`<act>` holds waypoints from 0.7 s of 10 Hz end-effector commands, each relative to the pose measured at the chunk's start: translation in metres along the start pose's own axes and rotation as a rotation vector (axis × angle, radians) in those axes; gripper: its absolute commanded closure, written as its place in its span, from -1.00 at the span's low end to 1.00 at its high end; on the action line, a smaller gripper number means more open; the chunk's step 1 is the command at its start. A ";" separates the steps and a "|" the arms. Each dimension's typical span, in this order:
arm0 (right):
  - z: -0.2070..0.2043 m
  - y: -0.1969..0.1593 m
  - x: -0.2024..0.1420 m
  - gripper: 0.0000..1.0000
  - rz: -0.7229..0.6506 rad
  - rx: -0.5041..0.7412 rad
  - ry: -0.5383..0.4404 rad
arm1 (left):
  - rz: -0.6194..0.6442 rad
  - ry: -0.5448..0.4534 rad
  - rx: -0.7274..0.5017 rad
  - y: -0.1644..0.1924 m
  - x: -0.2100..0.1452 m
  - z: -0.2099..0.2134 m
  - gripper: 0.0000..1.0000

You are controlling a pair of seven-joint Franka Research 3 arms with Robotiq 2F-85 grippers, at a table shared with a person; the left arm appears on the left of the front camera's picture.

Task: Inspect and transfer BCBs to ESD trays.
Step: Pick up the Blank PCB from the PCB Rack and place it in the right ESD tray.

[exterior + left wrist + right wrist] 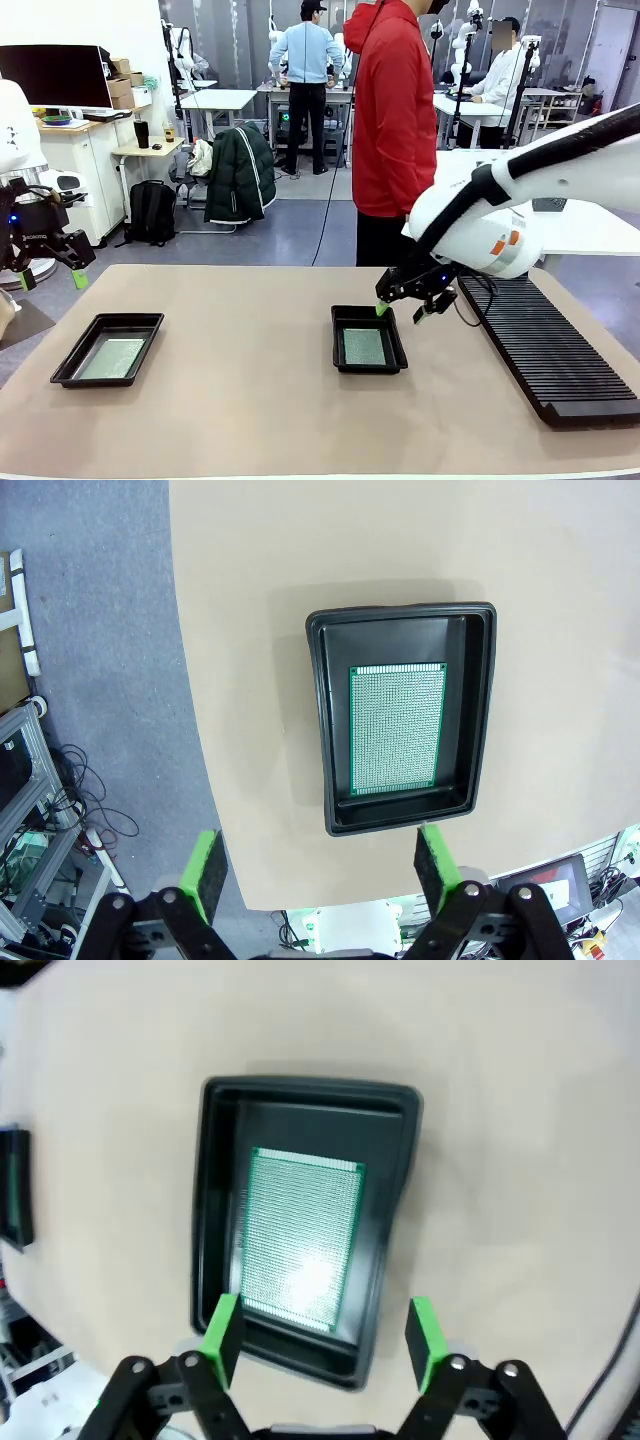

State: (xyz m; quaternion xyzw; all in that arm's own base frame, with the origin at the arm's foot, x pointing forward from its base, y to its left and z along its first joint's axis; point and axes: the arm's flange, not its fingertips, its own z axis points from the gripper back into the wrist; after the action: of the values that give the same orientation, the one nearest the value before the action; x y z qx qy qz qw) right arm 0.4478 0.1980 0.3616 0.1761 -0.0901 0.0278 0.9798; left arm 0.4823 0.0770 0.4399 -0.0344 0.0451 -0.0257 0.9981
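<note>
- Right end effector (403,307): fingers spread, empty, above centre ESD tray (340,362) holding a BCB (364,346).
- Left end effector (52,276): fingers spread, empty, off tabletop's (240,410) left edge.

right arm (560,170): white rounded shell, black band along its upper side, orange mark near the wrist, small blue light beneath. right gripper (405,306): black linkage body, bright green pads on the fingers (222,1328), silver screws at the joints. left gripper (50,272): black body with white lettering, blue light, green pads. person (392,120): red hooded top, dark trousers.
</note>
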 end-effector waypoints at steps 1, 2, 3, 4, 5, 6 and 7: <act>0.026 0.007 0.002 -1.00 0.003 -0.093 0.021 | 0.004 -0.007 -0.003 0.001 -0.001 -0.002 -1.00; 0.033 0.008 0.003 -1.00 0.010 -0.125 0.024 | 0.004 -0.007 -0.003 0.001 -0.001 -0.002 -1.00; 0.040 0.010 0.003 -1.00 0.017 -0.148 0.036 | 0.004 -0.007 -0.003 0.001 -0.001 -0.002 -1.00; 0.045 0.010 0.003 -1.00 0.015 -0.169 0.040 | 0.004 -0.007 -0.003 0.001 -0.001 -0.002 -1.00; 0.050 0.010 0.003 -1.00 0.015 -0.184 0.046 | 0.004 -0.007 -0.003 0.001 -0.001 -0.002 -1.00; 0.054 0.009 0.003 -1.00 0.012 -0.196 0.050 | 0.004 -0.007 -0.003 0.001 -0.001 -0.002 -1.00; 0.055 0.009 0.003 -1.00 0.009 -0.200 0.055 | 0.004 -0.007 -0.003 0.001 -0.001 -0.002 -1.00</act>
State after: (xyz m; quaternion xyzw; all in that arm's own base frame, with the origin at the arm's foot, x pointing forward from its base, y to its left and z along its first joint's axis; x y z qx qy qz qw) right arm 0.4397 0.1878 0.4118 0.0926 -0.0722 0.0414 0.9922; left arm 0.4823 0.0770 0.4399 -0.0344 0.0451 -0.0256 0.9981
